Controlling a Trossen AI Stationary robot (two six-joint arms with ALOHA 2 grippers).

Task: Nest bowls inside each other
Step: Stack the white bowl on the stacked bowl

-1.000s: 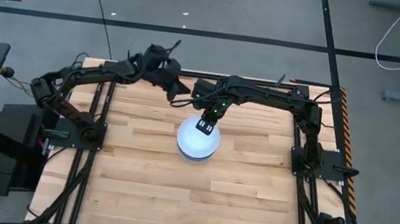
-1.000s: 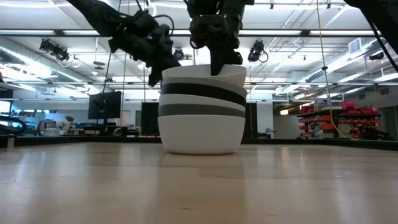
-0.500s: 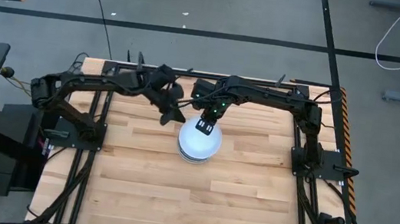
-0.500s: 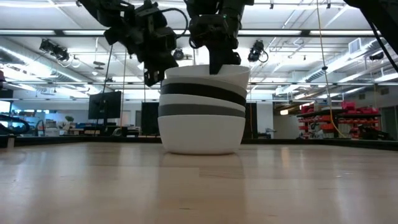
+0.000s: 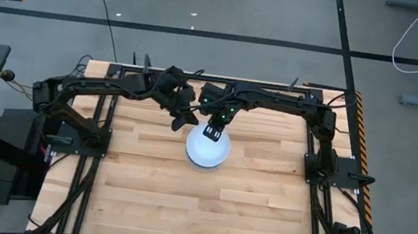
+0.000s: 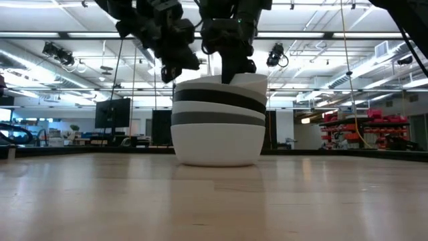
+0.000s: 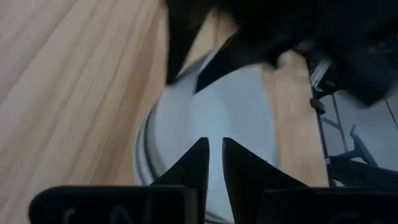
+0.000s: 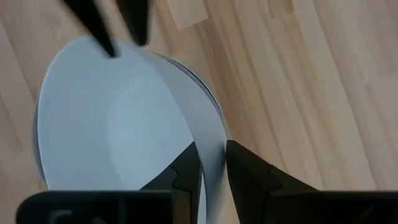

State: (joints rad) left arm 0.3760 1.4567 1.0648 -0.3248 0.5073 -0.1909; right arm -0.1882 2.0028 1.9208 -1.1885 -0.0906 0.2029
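Several bowls stand nested in one stack point(image 5: 206, 154) at the table's middle. In the low view the stack point(image 6: 217, 137) shows white, dark grey, white and black bands, with a white bowl point(image 6: 249, 83) on top. My right gripper point(image 5: 213, 131) is shut on that top bowl's rim at the stack's far side. My left gripper point(image 5: 186, 119) hangs just above the stack's far-left rim point(image 6: 175, 75). Its fingers point(image 7: 200, 163) stand almost together with nothing between them. I cannot tell whether they touch the bowl. My right gripper pinches the top white bowl's rim point(image 8: 210, 134) at its far side, one finger inside the bowl and one outside. The fingers come from above, pointing down. The bowl sits in the stack, its rim slightly tilted.
The wooden table top point(image 5: 143, 189) lies bare around the stack. Dark frame rails run along the table's left point(image 5: 96, 143) and right point(image 5: 312, 167) sides by the arm bases.
My left gripper has come from the far left toward the stack and now hangs over its far-left rim. My right gripper has kept its hold on the top white bowl.
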